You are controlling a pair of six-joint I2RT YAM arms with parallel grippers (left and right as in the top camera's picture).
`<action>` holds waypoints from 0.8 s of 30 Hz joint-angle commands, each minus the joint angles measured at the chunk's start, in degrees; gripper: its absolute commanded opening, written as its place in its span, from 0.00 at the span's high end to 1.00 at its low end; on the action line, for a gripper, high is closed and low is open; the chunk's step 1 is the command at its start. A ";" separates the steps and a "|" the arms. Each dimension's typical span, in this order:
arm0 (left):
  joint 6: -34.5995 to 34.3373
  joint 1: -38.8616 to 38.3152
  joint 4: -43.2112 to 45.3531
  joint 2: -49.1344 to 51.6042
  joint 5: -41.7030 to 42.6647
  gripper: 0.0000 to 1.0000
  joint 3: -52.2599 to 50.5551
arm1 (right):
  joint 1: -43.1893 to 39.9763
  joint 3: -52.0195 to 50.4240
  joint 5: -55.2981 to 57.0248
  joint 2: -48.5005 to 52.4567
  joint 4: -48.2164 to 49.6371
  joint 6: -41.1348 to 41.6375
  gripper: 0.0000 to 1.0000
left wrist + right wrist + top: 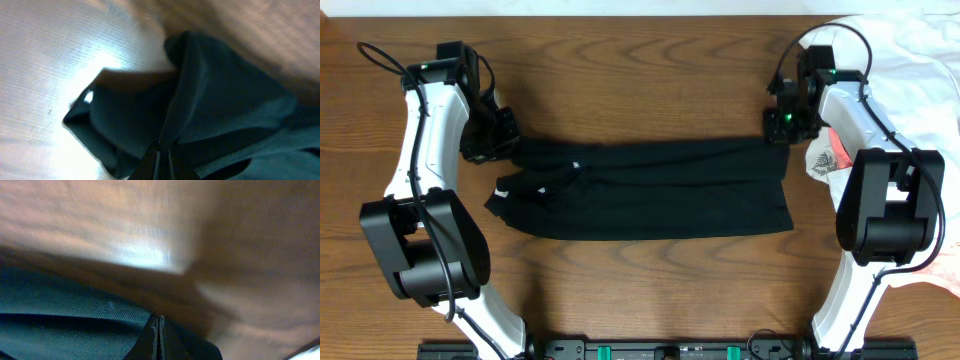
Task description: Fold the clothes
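The black garment [650, 190] lies as a wide folded band across the middle of the wooden table. My left gripper [505, 148] is shut on its far left corner; in the left wrist view the dark fabric [220, 100] bunches right at my fingertips [161, 159], with a small white mark [88, 97] on it. My right gripper [778, 130] is shut on the far right corner; the right wrist view shows black mesh cloth [75, 315] pinched between the closed fingers [159, 339].
A large white garment [910, 60] lies at the table's right edge, with a coral-pink printed piece [828, 158] beside my right arm. Bare wood table [640, 70] lies behind the garment, and the front edge has a black rail [660, 350].
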 commanded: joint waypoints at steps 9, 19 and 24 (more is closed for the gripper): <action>-1.51 0.35 2.47 0.44 3.93 0.94 -0.35 | -0.15 3.23 -4.87 -0.44 7.48 1.42 0.95; -1.53 0.35 1.77 0.44 3.93 0.94 -0.35 | -0.17 3.23 -5.42 -0.44 2.62 0.68 0.82; -1.51 0.35 1.36 0.44 3.93 0.94 -0.35 | -0.17 3.21 -0.09 -0.42 4.87 0.55 0.76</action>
